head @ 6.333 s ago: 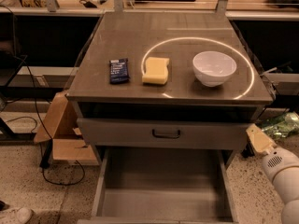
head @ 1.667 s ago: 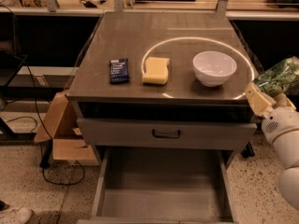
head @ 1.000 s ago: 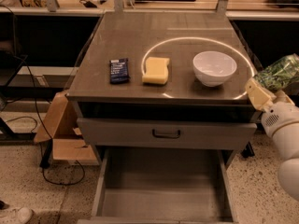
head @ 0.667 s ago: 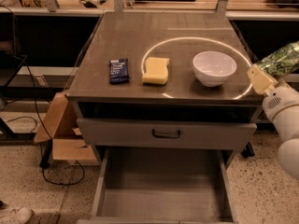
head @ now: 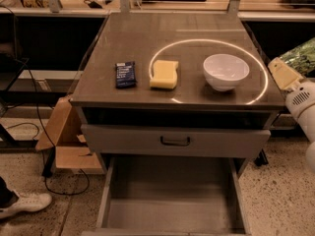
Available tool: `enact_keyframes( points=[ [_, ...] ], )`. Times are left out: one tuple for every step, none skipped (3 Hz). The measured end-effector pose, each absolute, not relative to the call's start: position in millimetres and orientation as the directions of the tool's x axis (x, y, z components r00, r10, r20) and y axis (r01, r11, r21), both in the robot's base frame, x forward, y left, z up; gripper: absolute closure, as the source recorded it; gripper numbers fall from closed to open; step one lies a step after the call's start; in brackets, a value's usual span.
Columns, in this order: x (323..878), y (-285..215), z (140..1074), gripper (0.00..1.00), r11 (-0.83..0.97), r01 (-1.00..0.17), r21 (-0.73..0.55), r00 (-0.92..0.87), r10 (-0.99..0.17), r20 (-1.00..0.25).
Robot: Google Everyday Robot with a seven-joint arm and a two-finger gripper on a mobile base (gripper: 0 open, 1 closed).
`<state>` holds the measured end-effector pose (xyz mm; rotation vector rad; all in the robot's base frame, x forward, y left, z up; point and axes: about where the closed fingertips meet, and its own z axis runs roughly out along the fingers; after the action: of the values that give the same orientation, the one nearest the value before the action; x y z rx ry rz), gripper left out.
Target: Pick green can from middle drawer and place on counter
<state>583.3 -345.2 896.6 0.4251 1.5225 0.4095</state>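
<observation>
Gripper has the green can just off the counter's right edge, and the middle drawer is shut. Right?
No: the middle drawer is pulled open, its floor bare, as the camera view shows. The gripper does hold the green can just off the counter's right edge.

green can point(head: 303, 56) in end effector point(head: 289, 67), beside counter point(head: 147, 27), middle drawer point(head: 170, 203) open

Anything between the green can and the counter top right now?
Yes: the white ceramic bowl sits on the grey-brown metal counter at its right side, nearest the mottled green can, which the gripper holds just off the right edge. Bare counter shows behind the bowl.
</observation>
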Motion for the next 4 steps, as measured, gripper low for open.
enact_keyframes(
  points=[
    [587.8, -345.0, 892.6, 1.00, 0.864, 0.010, 0.504, 0.009, 0.504, -0.864],
    [619.3, -340.1, 912.6, 1.00, 0.876, -0.030, 0.481, 0.060, 0.482, -0.874],
    [660.1, -318.1, 958.1, 1.00, 0.887, -0.120, 0.445, 0.133, 0.459, -0.879],
    [683.2, -283.4, 995.4, 1.00, 0.885, -0.214, 0.413, 0.167, 0.450, -0.877]
  ],
)
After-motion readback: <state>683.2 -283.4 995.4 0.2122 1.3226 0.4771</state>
